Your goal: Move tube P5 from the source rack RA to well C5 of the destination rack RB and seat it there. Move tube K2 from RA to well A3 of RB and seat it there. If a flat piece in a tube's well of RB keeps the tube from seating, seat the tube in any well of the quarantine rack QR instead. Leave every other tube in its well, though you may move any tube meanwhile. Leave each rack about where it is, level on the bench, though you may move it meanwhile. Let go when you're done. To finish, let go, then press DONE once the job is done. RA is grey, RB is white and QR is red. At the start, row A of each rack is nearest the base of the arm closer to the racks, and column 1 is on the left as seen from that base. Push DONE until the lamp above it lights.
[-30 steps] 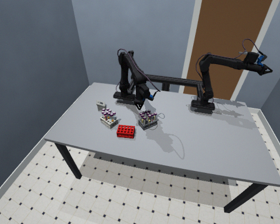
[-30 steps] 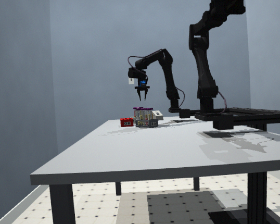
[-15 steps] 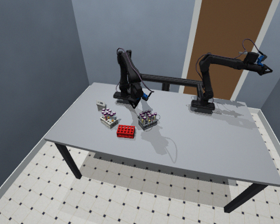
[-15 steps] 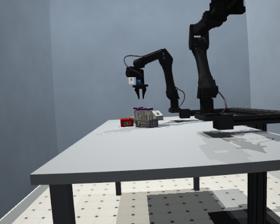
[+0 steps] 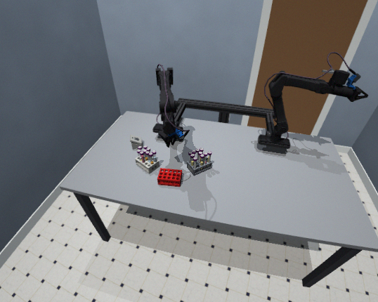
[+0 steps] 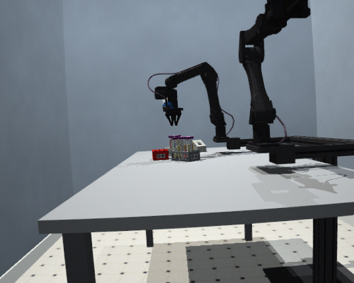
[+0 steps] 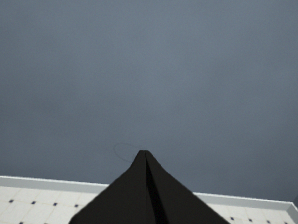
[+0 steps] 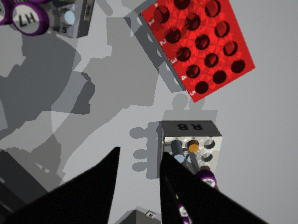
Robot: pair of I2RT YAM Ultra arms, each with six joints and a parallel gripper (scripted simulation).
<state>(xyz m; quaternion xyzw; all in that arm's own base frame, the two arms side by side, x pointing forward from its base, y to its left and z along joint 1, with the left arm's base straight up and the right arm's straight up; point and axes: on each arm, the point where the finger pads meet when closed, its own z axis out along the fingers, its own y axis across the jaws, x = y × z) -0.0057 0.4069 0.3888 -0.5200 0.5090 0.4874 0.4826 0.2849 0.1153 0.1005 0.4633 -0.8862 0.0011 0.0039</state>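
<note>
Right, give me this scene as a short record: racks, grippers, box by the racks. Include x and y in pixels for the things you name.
source rack: grey RA (image 5: 199,169) (image 6: 194,156) (image 8: 84,26), holding purple-capped tubes
destination rack: white RB (image 5: 147,166) (image 8: 192,129), holding purple-capped tubes
quarantine rack: red QR (image 5: 169,183) (image 6: 160,154) (image 8: 243,44), no capped tubes standing in it
right gripper (image 5: 170,143) (image 6: 174,125) (image 8: 140,157): partly open, empty, above the bench
left gripper (image 5: 367,95) (image 7: 143,158): shut, empty, away from the racks
pale box (image 5: 137,144) (image 6: 199,145): near RB
lamp state: too small to tell
</note>
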